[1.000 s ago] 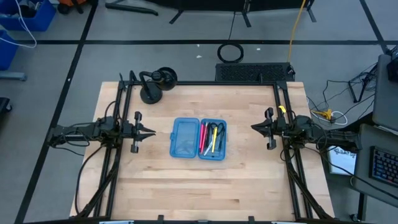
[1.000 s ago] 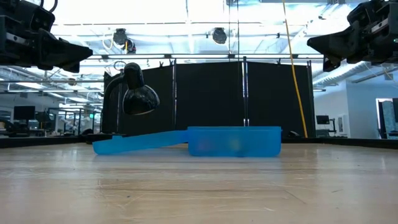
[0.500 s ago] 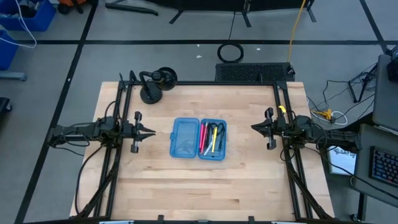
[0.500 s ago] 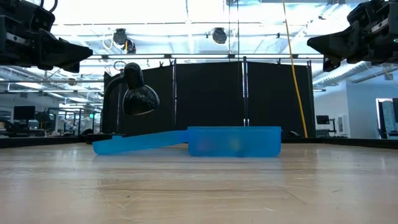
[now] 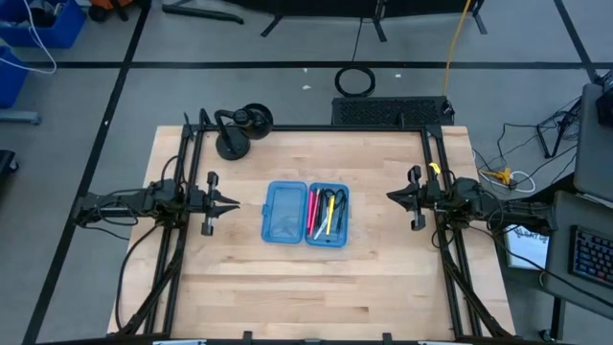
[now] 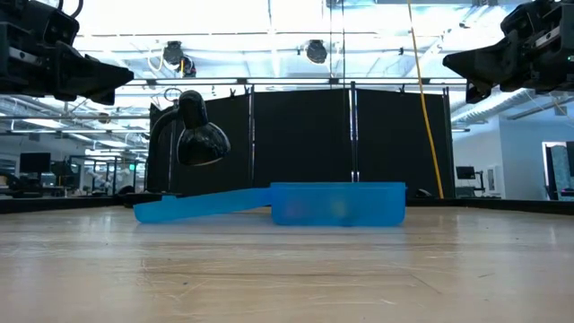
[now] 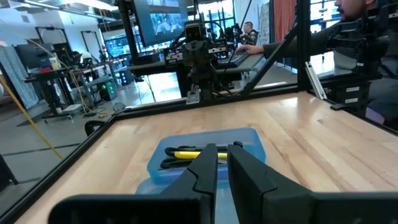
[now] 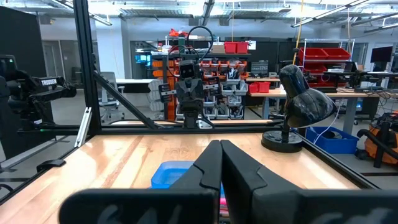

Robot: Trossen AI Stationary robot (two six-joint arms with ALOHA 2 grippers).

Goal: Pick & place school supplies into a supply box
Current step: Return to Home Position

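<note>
Both arms are parked off the work: left gripper is at the table's left edge and right gripper at its right edge, both raised and well apart from the box. In the wrist views, right jaws are together and left jaws all but together, with nothing between either pair. The supply box lies open at mid-table, with the two halves side by side. The half nearer the left arm is bare, and the school supplies are all in the half nearer the right arm. You can pick out a pink pen, a yellow pen and dark items beside them. I see nothing loose on the wood, so loading looks done. On handling, my read is that the pens are light, stiff and smooth. They'll roll, so if you re-seat one, pinch it across mid-barrel, not at a tip. The box looks like thin translucent plastic, so expect it to be light, a bit flexy at the hinge, and prone to skating on the wood. Don't squeeze a wall. If you close it, lift the bare half by its outer long edge and steady the loaded half with the other arm. The desk lamp at the far left corner is clear of all this.
</note>
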